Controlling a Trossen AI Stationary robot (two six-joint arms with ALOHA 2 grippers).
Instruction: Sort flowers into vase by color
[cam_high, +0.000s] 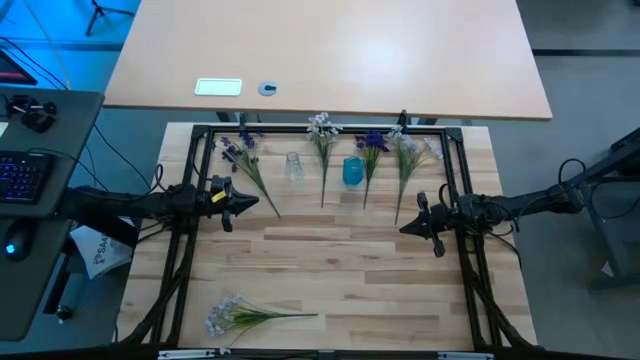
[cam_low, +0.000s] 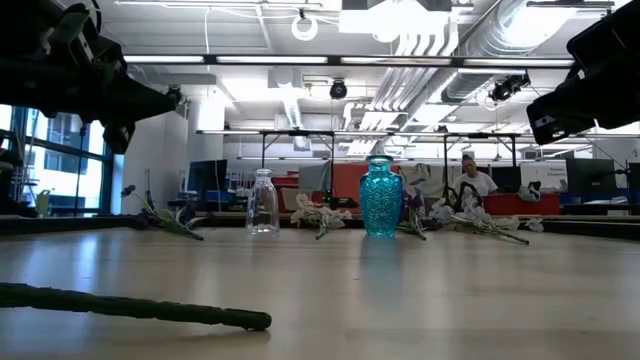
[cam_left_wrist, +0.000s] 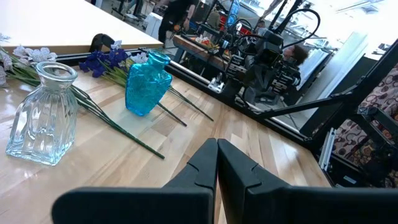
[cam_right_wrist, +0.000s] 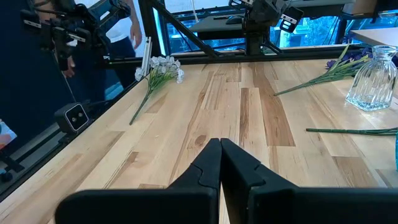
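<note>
Several flower sprigs lie flat on the table. A purple one (cam_high: 245, 160) lies far left, a white one (cam_high: 323, 150) beside the clear glass vase (cam_high: 293, 166), a purple one (cam_high: 370, 152) by the blue vase (cam_high: 353, 171), a white one (cam_high: 408, 160) far right, and a white one (cam_high: 245, 316) near the front edge. My left gripper (cam_high: 270, 206) is shut and empty, above the table at the left. My right gripper (cam_high: 404, 228) is shut and empty at the right.
A black metal frame (cam_high: 330, 130) runs round the table. Both vases stand upright at the far middle, the clear one (cam_left_wrist: 42, 112) and the blue one (cam_left_wrist: 147, 84). A second, pale table (cam_high: 330, 50) lies beyond. Bare wood lies between the two grippers.
</note>
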